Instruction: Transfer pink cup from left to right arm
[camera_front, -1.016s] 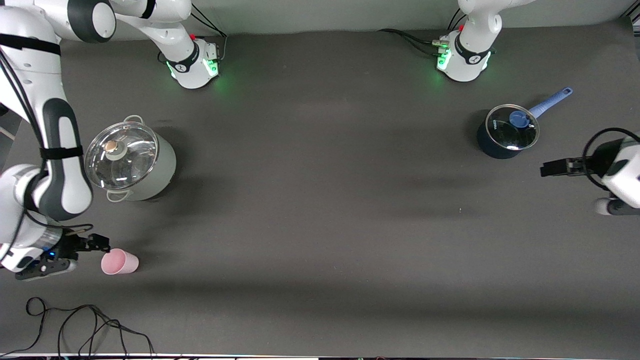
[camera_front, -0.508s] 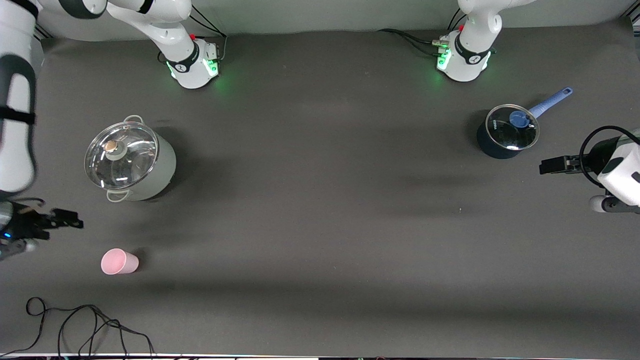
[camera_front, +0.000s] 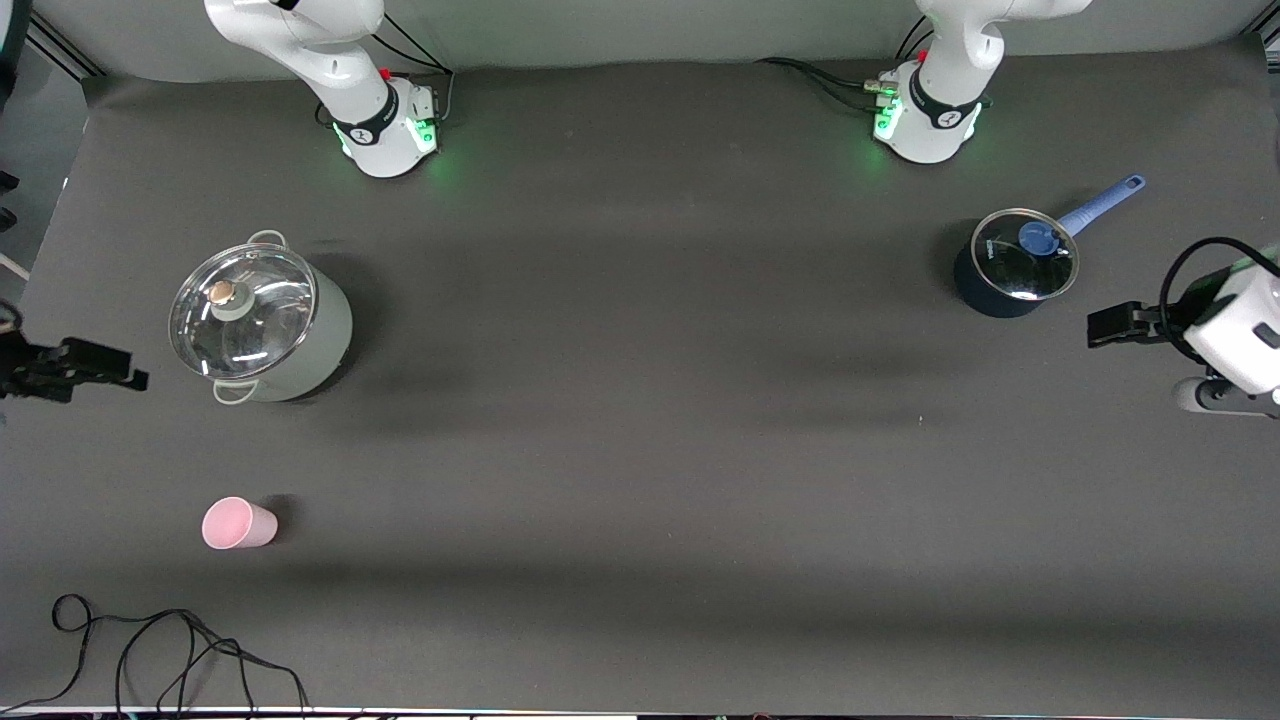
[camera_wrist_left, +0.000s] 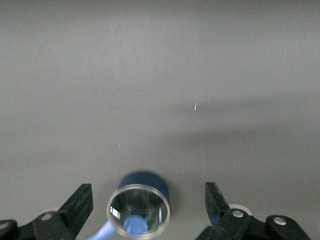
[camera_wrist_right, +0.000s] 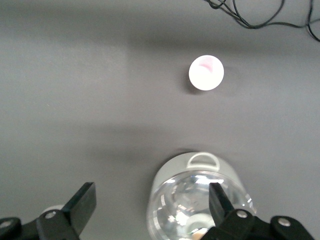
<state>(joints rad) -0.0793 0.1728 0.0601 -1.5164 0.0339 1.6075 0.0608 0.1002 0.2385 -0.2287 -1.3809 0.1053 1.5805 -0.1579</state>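
The pink cup (camera_front: 238, 524) stands upright on the dark table, near the front camera at the right arm's end, with nothing touching it. It also shows in the right wrist view (camera_wrist_right: 206, 72). My right gripper (camera_front: 112, 366) is open and empty, up in the air over the table's edge beside the large steel pot, well apart from the cup. In the right wrist view its fingers (camera_wrist_right: 81, 202) stand wide apart. My left gripper (camera_front: 1105, 327) is open and empty, raised at the left arm's end, with the blue saucepan seen between its jaws (camera_wrist_left: 147, 202).
A large steel pot with a glass lid (camera_front: 258, 322) stands at the right arm's end, farther from the front camera than the cup; it also shows in the right wrist view (camera_wrist_right: 200, 205). A blue saucepan with a glass lid (camera_front: 1018, 262) stands at the left arm's end. Black cables (camera_front: 150, 650) lie by the front edge.
My right gripper was right beside the cup, then pulled back and rose toward the table's edge beside the large pot. The cup stayed put. The left gripper barely shifted.
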